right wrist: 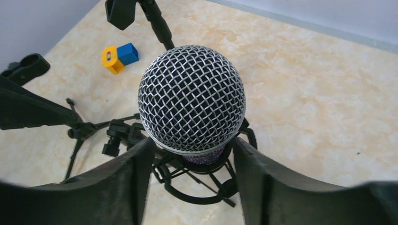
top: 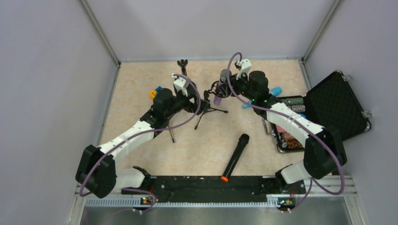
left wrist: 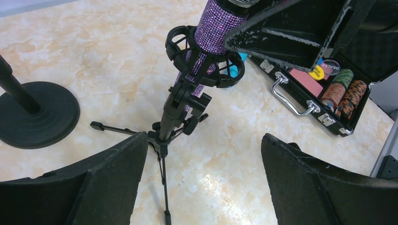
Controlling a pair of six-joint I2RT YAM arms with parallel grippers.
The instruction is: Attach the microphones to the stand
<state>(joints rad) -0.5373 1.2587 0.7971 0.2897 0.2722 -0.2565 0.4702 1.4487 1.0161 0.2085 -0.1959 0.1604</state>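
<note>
**Purple microphone (right wrist: 191,110) sits in the clip (left wrist: 187,47) of the tripod stand (left wrist: 176,110)**

The right gripper (right wrist: 191,150) opens around the purple microphone just under its silver grille, and the glittery body passes through the black clip. The left gripper (left wrist: 204,137) is spread wide near the legs of the stand and grasps nothing. The black microphone (top: 236,157) lies flat on the table (top: 141,89), well apart. The light blue microphone (top: 275,91) lies by the open case (top: 338,101), partly hidden

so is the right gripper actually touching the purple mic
Not any more. The right wrist view shows the right gripper with its fingers open on both sides of the purple microphone just below its silver grille, with a gap showing.
</note>
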